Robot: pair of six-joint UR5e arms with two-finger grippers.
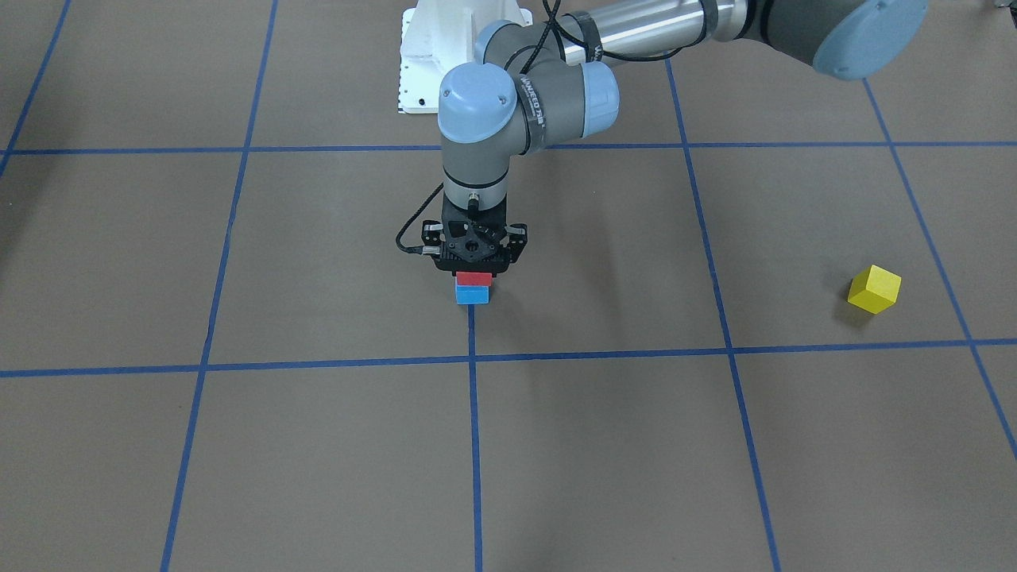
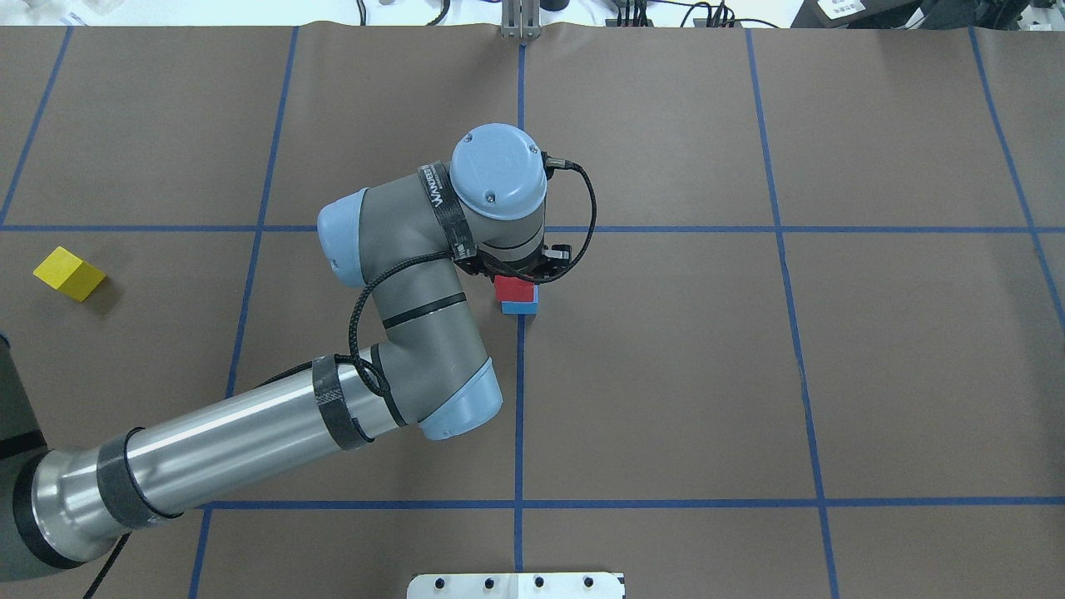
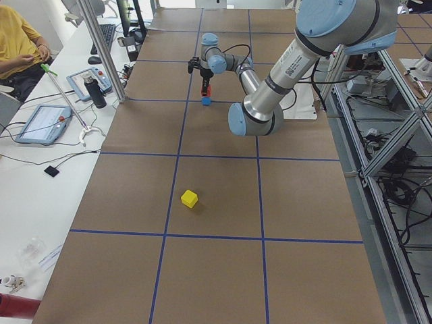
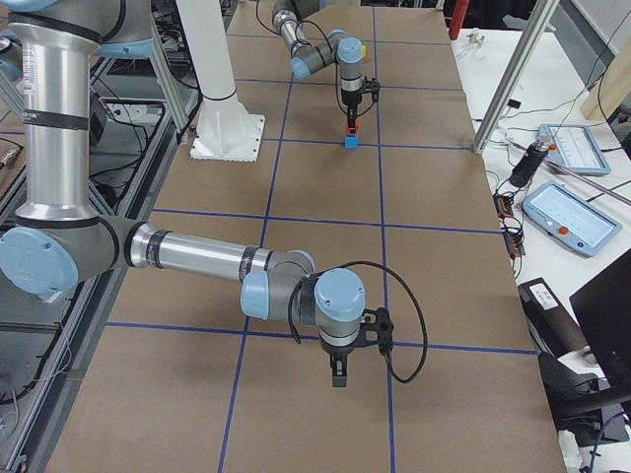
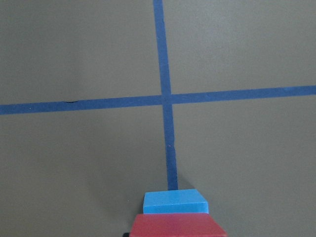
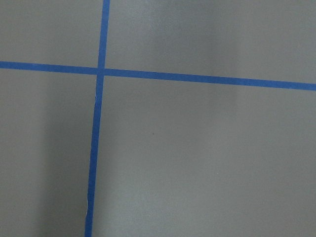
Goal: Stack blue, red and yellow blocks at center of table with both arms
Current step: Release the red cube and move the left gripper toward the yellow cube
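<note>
Overhead exterior, mid-table: red block (image 2: 514, 289) held just over blue block (image 2: 520, 308) by the centre tape line of the table (image 2: 832, 374), left gripper (image 1: 474, 266) straight above and down over the red one's upper part. Jaws hidden under the wrist, but pinching the red block. Yellow block (image 2: 68, 273) alone at 9 o'clock from the other two, well apart, turned corner-on to the grid, on the left arm's side and probably its reach. Right gripper (image 4: 338, 377) in the side view only, above bare table; jaw state impossible to tell.

White pedestal base (image 1: 425, 48), person in yellow shirt (image 3: 13, 40), tablet (image 3: 44, 123) on white bench (image 3: 40, 202)
</note>
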